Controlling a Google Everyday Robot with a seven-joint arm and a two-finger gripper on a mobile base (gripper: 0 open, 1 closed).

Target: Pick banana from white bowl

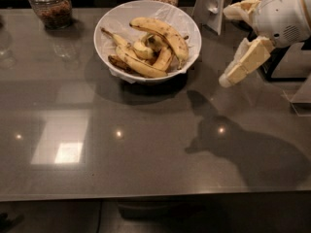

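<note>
Claw (229, 76) beside white bowl (114, 25), probably aloft

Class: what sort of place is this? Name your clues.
Probably a kitchen or pantry counter: white bowl of bananas, glass jar of food at the back, grey countertop. The pincer hangs right of the bowl.

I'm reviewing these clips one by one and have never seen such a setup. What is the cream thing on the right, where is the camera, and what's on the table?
That is the robot's arm, ending in its gripper, the grasping part. It hangs above the grey table, right of the white bowl, touching nothing, with nothing in it. The single camera looks down on the table; its mounting is unknown. Several bananas lie in the bowl; the banana to pick, biggest and speckled, lies on top. A glass jar stands at the far left.
</note>
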